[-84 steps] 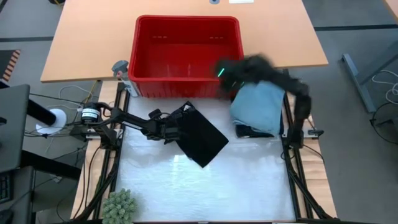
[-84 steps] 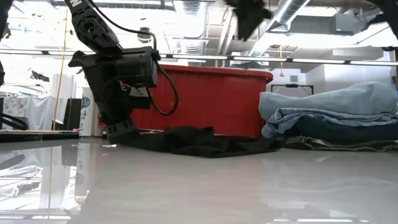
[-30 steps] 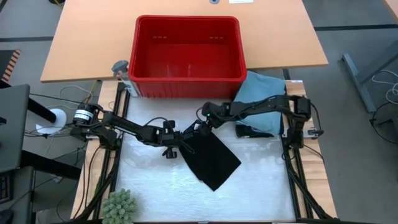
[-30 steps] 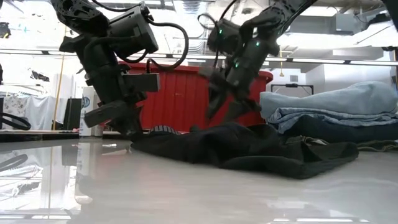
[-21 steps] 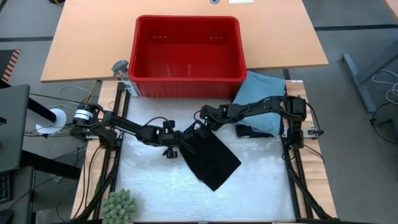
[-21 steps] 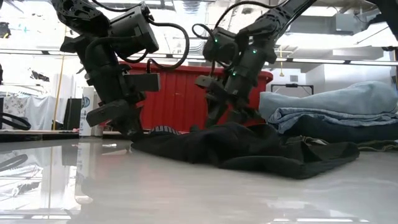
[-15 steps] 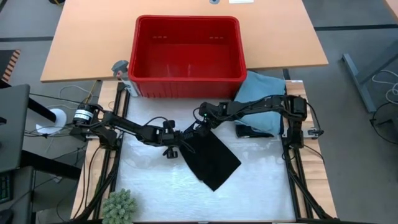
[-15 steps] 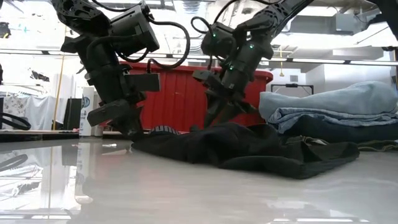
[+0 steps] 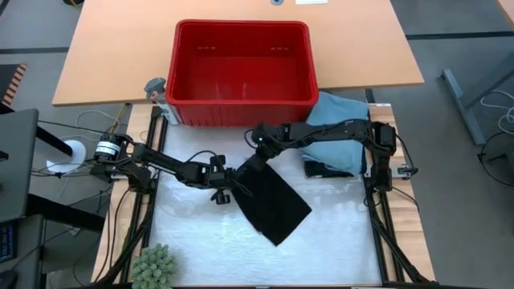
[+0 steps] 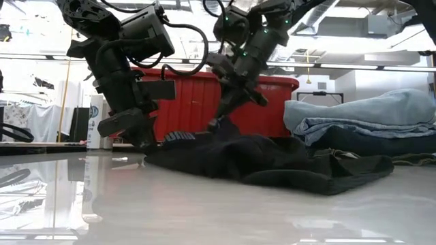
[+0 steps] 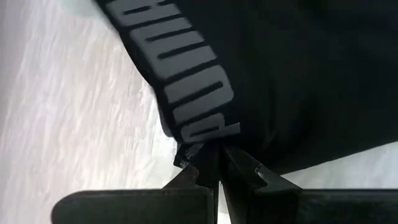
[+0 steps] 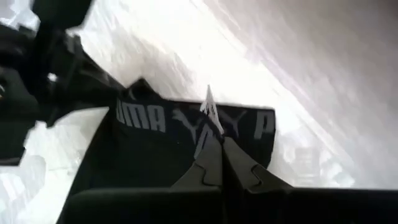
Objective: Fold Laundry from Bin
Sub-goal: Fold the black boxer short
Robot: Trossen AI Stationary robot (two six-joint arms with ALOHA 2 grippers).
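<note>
Robotics lab: exposed ceiling ducts [image 10: 320, 10], loose floor cables [image 9: 88, 120].

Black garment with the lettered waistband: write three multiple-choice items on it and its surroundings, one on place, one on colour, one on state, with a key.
1. Where does the black cloth garment with the grey-lettered waistband lie?
A. inside the red rectangular plastic bin
B. on the white table surface in front of the bin
C. on top of the folded pile

2. What colour is the top folded garment of the pile beside the bin?
A. light blue
B. red
C. white

3. How does the right gripper stand?
A. open above the bin
B. open over the pile
C. shut on the garment's waistband

Key: 1 B, the high view shows it flat on the white surface; 2 A, pale blue cloth in high and low views; 3 C, its fingers pinch the lettered band in the right wrist view.
</note>
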